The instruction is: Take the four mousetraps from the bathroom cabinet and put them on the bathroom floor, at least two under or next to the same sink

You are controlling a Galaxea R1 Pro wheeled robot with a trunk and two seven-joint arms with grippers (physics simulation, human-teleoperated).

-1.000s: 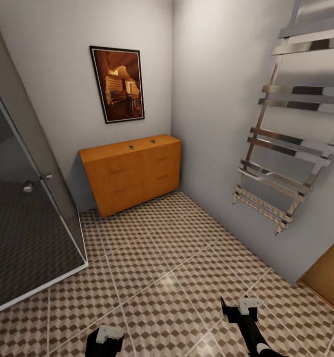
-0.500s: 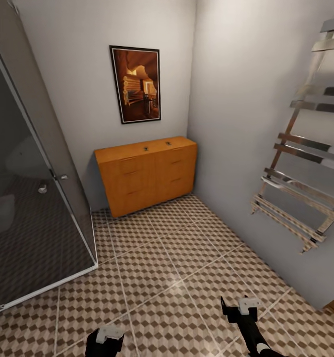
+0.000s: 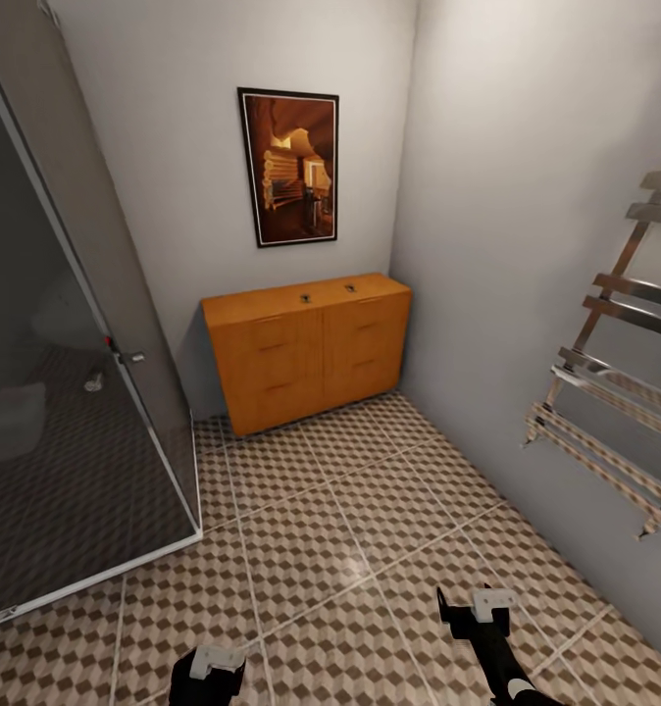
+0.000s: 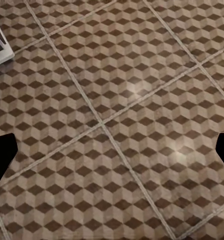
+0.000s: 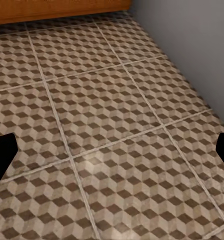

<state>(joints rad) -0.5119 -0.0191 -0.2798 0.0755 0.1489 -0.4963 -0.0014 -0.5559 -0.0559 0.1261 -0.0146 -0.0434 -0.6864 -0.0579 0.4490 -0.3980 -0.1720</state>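
Head view, from left to right: a dark glass shower enclosure [image 3: 66, 392] takes up the left side, its pale base frame resting on the bathroom floor [image 3: 350, 529], which is laid in large tiles with a brown-and-beige cube pattern and pale grout lines. Against the far wall stands the cabinet [image 3: 309, 348], low, wide and orange-brown, with slim bar handles on its drawer fronts, all drawers shut; its right end sits just beside the corner of the room. On its top lie two small dark things, one mousetrap [image 3: 305, 297] and just beside it a second mousetrap [image 3: 350, 288], both too small to make out in detail. Above the cabinet hangs a dark-framed picture [image 3: 291, 167] in orange and brown tones. Further right, a chrome towel rail [image 3: 615, 392] is fixed to the grey side wall.

At the lower edge of this view the left end effector [image 3: 211, 672] sits left of centre and the right end effector [image 3: 476, 613] right of centre, both above bare tiles and well apart from the cabinet. In each wrist view dark fingertips [image 4: 3, 152] show at opposite borders with floor between them, so both end effectors are spread wide and hold nothing; the right wrist view also catches the cabinet's lower edge and the grey wall
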